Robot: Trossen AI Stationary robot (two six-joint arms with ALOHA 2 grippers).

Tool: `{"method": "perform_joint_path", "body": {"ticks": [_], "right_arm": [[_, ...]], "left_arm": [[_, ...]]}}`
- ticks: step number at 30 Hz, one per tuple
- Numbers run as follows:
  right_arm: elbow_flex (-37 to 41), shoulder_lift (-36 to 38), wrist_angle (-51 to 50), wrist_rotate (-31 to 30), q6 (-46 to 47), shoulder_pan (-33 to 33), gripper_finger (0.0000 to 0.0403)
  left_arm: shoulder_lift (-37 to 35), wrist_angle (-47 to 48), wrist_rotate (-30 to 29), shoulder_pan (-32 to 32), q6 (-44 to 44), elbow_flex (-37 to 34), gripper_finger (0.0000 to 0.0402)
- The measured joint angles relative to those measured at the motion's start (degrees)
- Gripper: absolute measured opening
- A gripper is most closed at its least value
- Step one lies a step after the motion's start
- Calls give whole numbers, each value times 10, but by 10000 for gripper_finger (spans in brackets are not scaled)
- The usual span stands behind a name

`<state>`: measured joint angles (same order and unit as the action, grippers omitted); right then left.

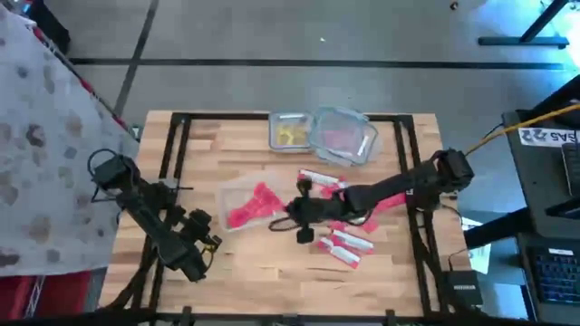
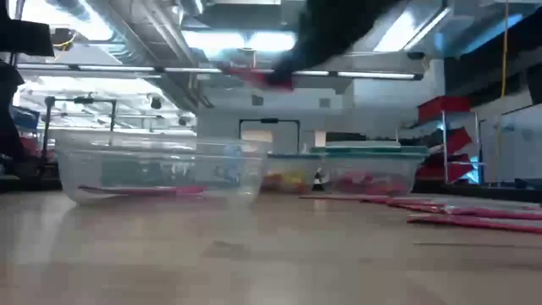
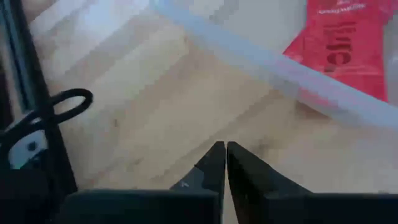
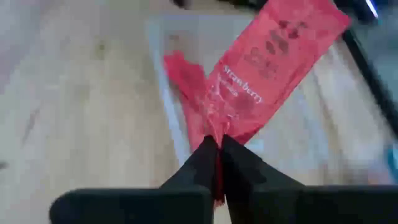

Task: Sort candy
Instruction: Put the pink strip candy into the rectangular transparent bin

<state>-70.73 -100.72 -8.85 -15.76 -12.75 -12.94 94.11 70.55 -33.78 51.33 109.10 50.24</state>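
Waiting over the wooden table's (image 1: pixel 272 272) left front part, the dark left gripper (image 3: pixel 221 155), fingers pressed together on nothing, pointing toward a clear tub wall with a flat red packet behind it; sitting just right of that arm, left of centre, a clear shallow plastic tub (image 1: pixel 237 192) holding just one or two flat red rectangular candy packets (image 1: pixel 254 206); hovering at the tub's right edge, near the table's middle, the dark right gripper (image 4: pixel 218 149), fingers pinching the end of one flat red strawberry-labelled packet (image 4: pixel 267 68), the packet hanging lifted above the tub in the right wrist view; showing in the low view as a red strip held high under a dark arm, above the near tub; standing at the table's far edge, a clear square tub with small yellow pieces (image 1: pixel 290 133), and touching its right side a larger clear tub with pinkish-red candy (image 1: pixel 343 136); lying loose on the wood right of centre, around and under the right arm, more flat red-and-white packets (image 1: pixel 346 244), some toward the front, others toward the far tubs.
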Motion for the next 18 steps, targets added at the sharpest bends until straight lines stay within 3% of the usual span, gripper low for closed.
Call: {"method": "perform_joint_path", "body": {"ticks": [7, 13, 18], "right_arm": [[-114, -109, -14, 74, -207, 62, 0], [-187, -200, -25, 74, -410, 75, 0], [-201, -231, -23, 49, -471, 73, 2]], "left_arm": [[0, 4, -1, 0, 4, 0, 0], [0, -3, -3, 0, 3, 0, 0], [0, -12, -12, 0, 4, 0, 0]]}}
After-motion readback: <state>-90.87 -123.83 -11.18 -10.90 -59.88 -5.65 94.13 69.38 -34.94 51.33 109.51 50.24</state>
